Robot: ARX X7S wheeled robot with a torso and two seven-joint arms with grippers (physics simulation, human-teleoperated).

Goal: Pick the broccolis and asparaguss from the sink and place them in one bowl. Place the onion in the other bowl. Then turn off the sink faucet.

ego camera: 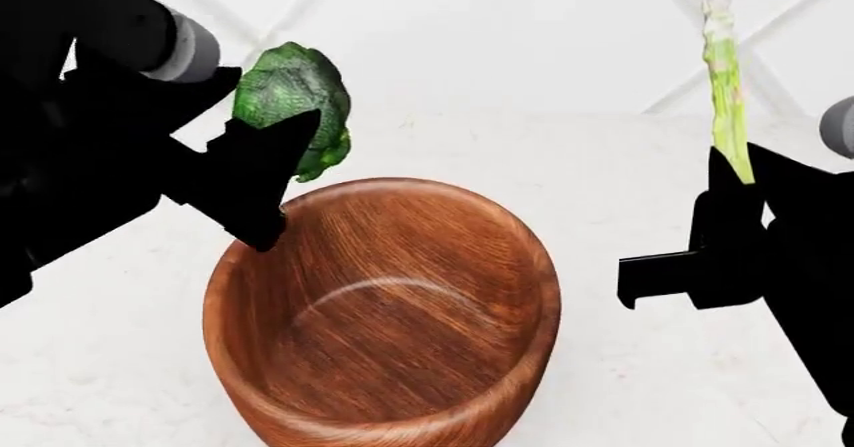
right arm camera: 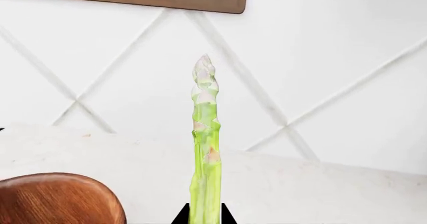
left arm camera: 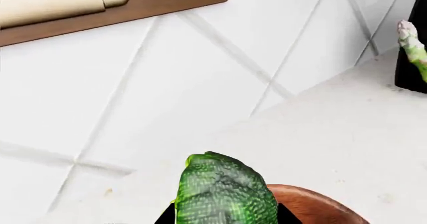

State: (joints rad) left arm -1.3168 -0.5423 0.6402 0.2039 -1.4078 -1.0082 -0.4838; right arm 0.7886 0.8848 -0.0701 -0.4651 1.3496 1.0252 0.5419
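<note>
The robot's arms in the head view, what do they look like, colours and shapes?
Both arms are flat matte black, blocky and angular, with no visible cables or markings. Each has a light grey cylindrical joint segment. The left pincer ends in pointed, wedge-shaped black fingers; the right pincer looks boxy with a protruding bar.

1. Both arms are showing flat matte black, angular housings without visible markings.
2. Grey cylindrical collars are sitting behind the left gripper point(ego camera: 274, 182) and the right gripper point(ego camera: 731, 192).

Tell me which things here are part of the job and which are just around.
Job: broccoli in left gripper; asparagus in right gripper; bowl.
Just around: counter; tiled wall; wooden cabinet.
</note>
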